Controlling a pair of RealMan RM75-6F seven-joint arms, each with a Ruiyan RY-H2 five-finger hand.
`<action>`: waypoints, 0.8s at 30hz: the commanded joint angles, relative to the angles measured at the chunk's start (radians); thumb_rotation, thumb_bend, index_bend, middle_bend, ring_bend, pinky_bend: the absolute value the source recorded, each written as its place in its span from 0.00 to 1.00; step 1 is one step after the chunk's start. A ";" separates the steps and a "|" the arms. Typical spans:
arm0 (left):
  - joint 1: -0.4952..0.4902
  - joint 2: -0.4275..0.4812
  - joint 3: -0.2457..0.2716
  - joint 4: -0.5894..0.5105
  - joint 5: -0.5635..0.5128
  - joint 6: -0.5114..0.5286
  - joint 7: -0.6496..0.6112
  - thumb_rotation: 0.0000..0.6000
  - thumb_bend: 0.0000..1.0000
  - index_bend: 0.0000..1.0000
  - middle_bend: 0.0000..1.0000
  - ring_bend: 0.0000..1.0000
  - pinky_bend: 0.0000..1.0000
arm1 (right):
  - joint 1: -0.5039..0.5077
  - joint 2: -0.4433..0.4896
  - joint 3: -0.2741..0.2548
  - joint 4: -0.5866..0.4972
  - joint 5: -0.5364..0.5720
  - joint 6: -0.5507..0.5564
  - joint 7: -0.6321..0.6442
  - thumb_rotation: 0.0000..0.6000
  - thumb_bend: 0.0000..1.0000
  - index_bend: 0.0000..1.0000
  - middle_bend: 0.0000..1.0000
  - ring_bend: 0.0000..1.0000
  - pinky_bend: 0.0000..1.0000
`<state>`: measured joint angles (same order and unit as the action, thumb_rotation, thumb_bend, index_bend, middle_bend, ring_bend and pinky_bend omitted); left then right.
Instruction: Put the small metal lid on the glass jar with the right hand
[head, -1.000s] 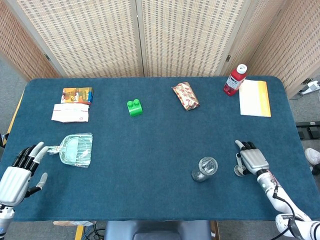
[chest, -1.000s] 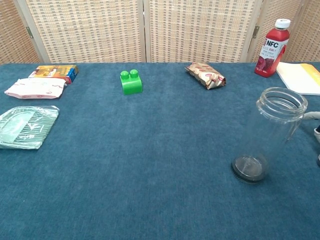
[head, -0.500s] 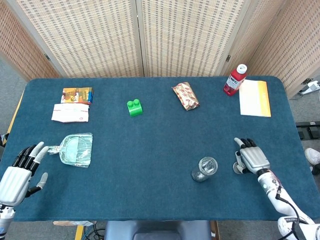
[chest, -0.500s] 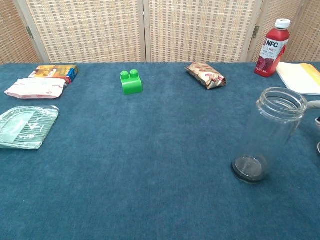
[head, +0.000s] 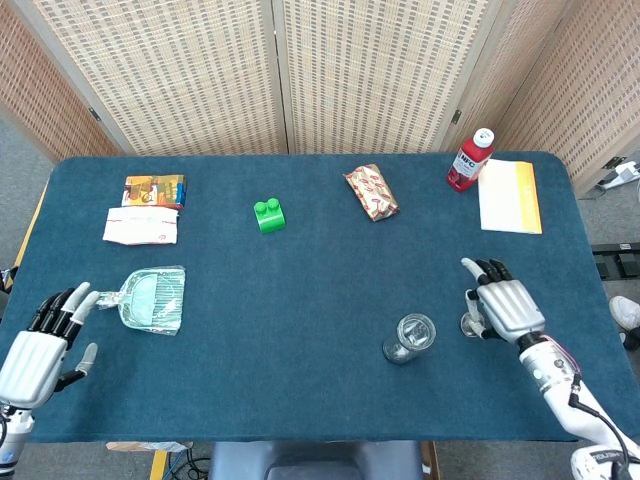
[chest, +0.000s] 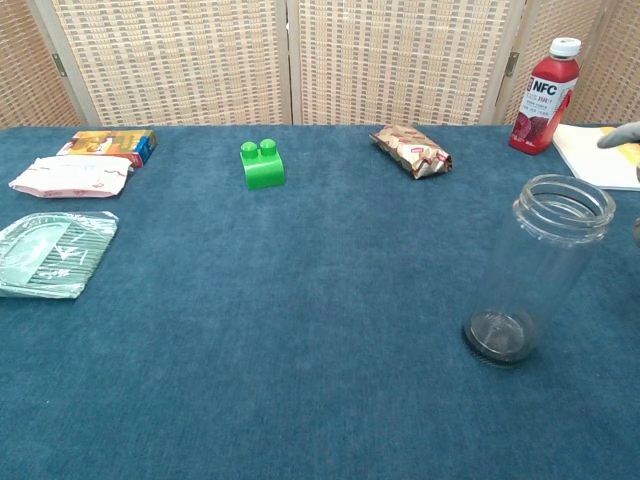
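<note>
One clear glass jar (chest: 545, 268) (upright, w/o lid).

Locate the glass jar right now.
Head view: the glass jar stands upright near the table's front edge, right of centre, just left of the right hand.

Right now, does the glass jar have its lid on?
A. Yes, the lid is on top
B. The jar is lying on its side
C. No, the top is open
C: the glass jar stands upright with an open mouth, and the right hand is beside it, not over it.
</note>
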<state>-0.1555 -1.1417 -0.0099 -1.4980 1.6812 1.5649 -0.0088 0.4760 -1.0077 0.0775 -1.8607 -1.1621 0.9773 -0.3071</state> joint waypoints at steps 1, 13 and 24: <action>-0.002 -0.002 0.000 0.000 0.000 -0.003 0.003 1.00 0.42 0.00 0.00 0.00 0.07 | 0.008 0.063 0.020 -0.092 0.010 0.032 -0.041 1.00 0.34 0.69 0.05 0.00 0.00; -0.001 0.001 0.000 -0.001 -0.002 0.000 -0.007 1.00 0.42 0.00 0.00 0.00 0.07 | 0.053 0.127 0.052 -0.274 0.047 0.063 -0.138 1.00 0.33 0.69 0.05 0.00 0.00; 0.008 0.014 0.000 -0.007 0.001 0.020 -0.029 1.00 0.42 0.00 0.00 0.00 0.07 | 0.114 0.102 0.069 -0.355 0.115 0.082 -0.238 1.00 0.33 0.69 0.06 0.00 0.00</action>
<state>-0.1486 -1.1282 -0.0100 -1.5044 1.6813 1.5839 -0.0374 0.5850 -0.9017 0.1444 -2.2111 -1.0512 1.0576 -0.5398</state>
